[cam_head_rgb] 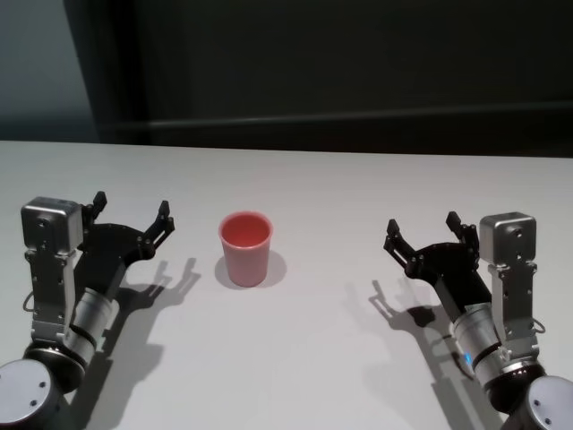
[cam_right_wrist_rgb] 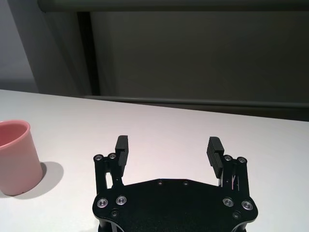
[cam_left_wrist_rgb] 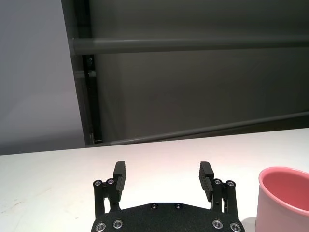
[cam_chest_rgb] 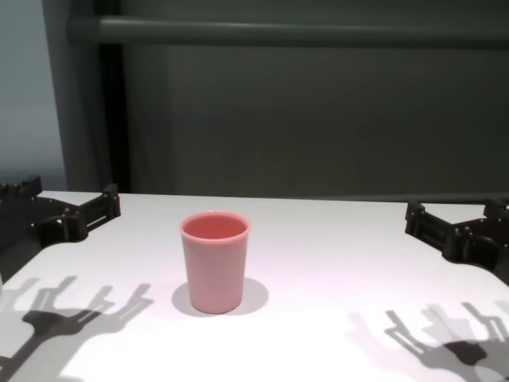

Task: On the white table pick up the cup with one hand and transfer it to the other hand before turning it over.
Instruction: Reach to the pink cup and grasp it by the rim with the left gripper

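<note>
The white table (cam_head_rgb: 340, 358) spans the whole working area, a plain smooth surface running back to a dark wall (cam_chest_rgb: 318, 119) with a grey horizontal rail (cam_chest_rgb: 302, 32) across it.

The left gripper (cam_head_rgb: 132, 213) hangs low over the table on the left side, its fingers spread wide apart and holding nothing; in the left wrist view the two black pads (cam_left_wrist_rgb: 119, 175) stand well separated with only bare tabletop between them. The right gripper (cam_head_rgb: 423, 228) sits in a mirrored pose on the right, likewise spread open and empty, its fingertips (cam_right_wrist_rgb: 215, 150) apart over bare table. A small blue light shows on the right wrist's silver cylinder; whether the left wrist carries a green one is hard to make out from the head view, so it is left unsaid.

The cup (cam_head_rgb: 244, 248), a pink tapered tumbler, stands upright with its mouth up on the table, between the two grippers. It is closer to the left gripper, just off that claw's inner side and slightly nearer the robot than its fingertips, not touching them. From the right gripper it stands well apart, off that claw's inner side. Each claw throws a dark finger-shaped shadow on the table near it
</note>
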Controlling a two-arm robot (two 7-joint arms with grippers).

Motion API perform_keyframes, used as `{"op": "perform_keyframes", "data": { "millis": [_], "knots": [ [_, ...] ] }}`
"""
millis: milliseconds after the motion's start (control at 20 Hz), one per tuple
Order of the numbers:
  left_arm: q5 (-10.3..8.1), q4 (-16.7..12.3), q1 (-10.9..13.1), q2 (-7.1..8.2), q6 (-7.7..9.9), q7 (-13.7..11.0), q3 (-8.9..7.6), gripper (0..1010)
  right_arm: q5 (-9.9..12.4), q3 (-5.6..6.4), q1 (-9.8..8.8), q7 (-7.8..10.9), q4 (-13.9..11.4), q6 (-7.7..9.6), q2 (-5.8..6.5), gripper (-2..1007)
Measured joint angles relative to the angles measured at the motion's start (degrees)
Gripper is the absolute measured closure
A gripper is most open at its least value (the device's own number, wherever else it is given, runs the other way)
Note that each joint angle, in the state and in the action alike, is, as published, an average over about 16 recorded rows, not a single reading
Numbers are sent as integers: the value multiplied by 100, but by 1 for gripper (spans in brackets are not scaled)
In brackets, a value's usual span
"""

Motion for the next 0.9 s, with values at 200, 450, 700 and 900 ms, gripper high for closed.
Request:
{"op": "perform_keyframes", "data": {
  "millis": [200, 450, 700, 900],
  "knots": [
    [0, 0, 0, 0, 0, 0, 0, 7, 0, 0, 0, 0, 0, 0, 0, 3],
    [0, 0, 0, 0, 0, 0, 0, 7, 0, 0, 0, 0, 0, 0, 0, 3],
    [0, 0, 0, 0, 0, 0, 0, 7, 0, 0, 0, 0, 0, 0, 0, 3],
    [0, 0, 0, 0, 0, 0, 0, 7, 0, 0, 0, 0, 0, 0, 0, 3]
  ]
}}
